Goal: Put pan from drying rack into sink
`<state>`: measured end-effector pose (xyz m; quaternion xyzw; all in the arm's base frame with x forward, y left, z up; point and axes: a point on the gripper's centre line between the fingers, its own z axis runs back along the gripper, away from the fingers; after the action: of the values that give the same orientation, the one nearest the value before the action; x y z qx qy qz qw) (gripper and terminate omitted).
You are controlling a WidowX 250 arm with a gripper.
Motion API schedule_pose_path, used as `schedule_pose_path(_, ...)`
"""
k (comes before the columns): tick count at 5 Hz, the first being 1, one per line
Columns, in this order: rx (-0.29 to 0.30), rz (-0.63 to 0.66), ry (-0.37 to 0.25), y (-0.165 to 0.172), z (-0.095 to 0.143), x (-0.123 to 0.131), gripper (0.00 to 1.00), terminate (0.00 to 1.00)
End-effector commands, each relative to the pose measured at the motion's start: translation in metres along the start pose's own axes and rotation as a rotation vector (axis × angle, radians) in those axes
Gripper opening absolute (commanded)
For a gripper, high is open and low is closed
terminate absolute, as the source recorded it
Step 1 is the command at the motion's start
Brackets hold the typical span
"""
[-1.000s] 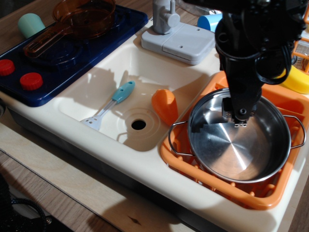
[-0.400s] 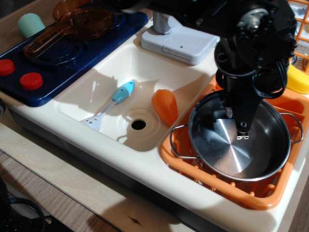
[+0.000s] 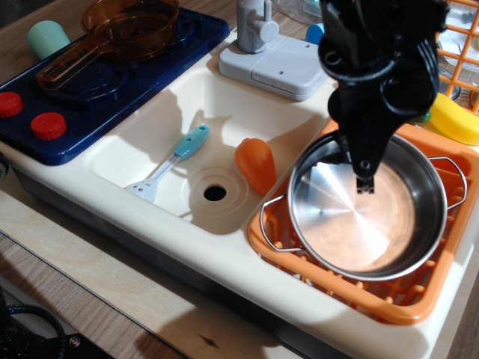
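Observation:
The shiny steel pan [image 3: 352, 232] lies in the orange drying rack [image 3: 389, 303] at the right, its two wire loop handles pointing left and right. My black gripper [image 3: 365, 185] reaches down from above into the pan's far half. Its fingertips are close together over the pan's floor, and I see nothing between them. The arm hides the pan's far rim. The cream sink [image 3: 142, 142] with its round drain [image 3: 215, 193] lies left of the rack, with the grey faucet [image 3: 254, 26] behind it.
A teal-handled spatula [image 3: 174, 158] and an orange toy [image 3: 256, 163] lie in the sink. A blue stove [image 3: 97, 93] with an orange-brown long-handled pan [image 3: 120, 30] is at the left. A yellow object [image 3: 455, 120] and an upright orange wire grid [image 3: 460, 37] are at the far right.
My gripper dipped into the pan, then rose and shifted slightly left. Its fingers have stayed close together. The pan has shifted a little left in the rack.

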<state>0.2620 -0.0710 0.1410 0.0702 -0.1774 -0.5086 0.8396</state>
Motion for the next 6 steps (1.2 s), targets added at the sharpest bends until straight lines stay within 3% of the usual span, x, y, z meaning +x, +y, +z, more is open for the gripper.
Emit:
schedule_pose_path(1,-0.042,-0.11,-0.031,0.048,0.052,-0.041,0.0,0.0)
schedule_pose_path(2,-0.047,-0.179,-0.04,0.061,0.054,-0.072,0.0,0.0)
schedule_pose_path(3,0.009,-0.221,-0.044,0.06,0.032,-0.09,0.0,0.0)
schedule_pose_path(4,0.081,-0.271,-0.061,0.056,0.004,-0.1,1.0,0.0)
schedule_pose_path(5,0.096,-0.253,-0.118,0.055,-0.014,-0.099,1.0,0.0)
schedule_pose_path(6,0.096,-0.253,-0.118,0.055,-0.014,-0.099,1.0,0.0)
